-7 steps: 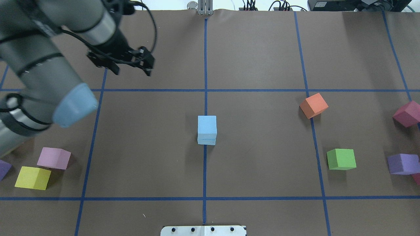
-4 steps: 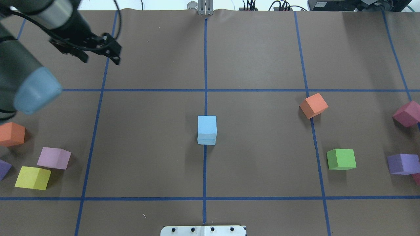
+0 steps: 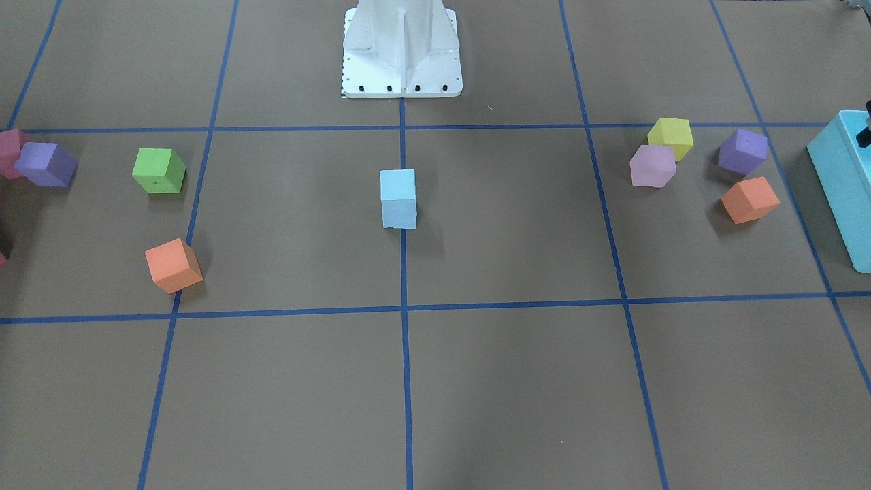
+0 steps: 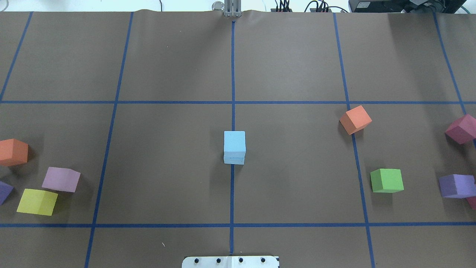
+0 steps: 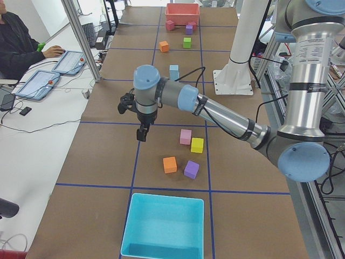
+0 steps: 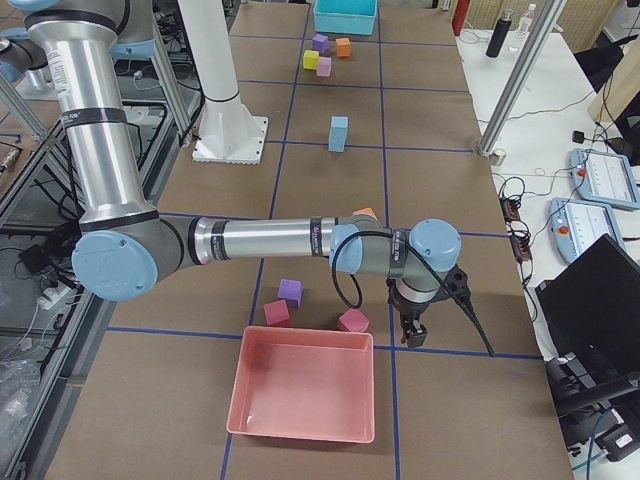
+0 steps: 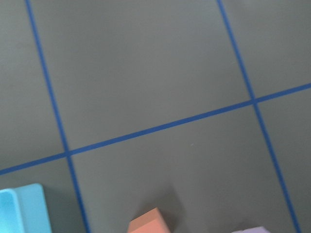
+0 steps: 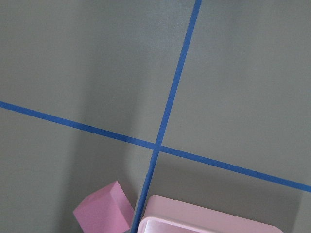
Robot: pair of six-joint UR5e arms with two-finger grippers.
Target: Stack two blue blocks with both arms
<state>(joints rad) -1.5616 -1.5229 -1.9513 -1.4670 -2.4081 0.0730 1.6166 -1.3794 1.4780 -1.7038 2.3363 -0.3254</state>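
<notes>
No text, brand, number or sign is readable anywhere. The left arm [image 5: 310,70] and the right arm [image 6: 260,240] carry small printed markings on their silver tubes, too small to make out.

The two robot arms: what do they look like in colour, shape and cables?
The left arm and the right arm are both round tubes of silver and dark grey metal, with light blue caps on the joints. Thin black bands ring the tubes, and black cables run along the forearms. The left gripper and the right gripper are black.
</notes>
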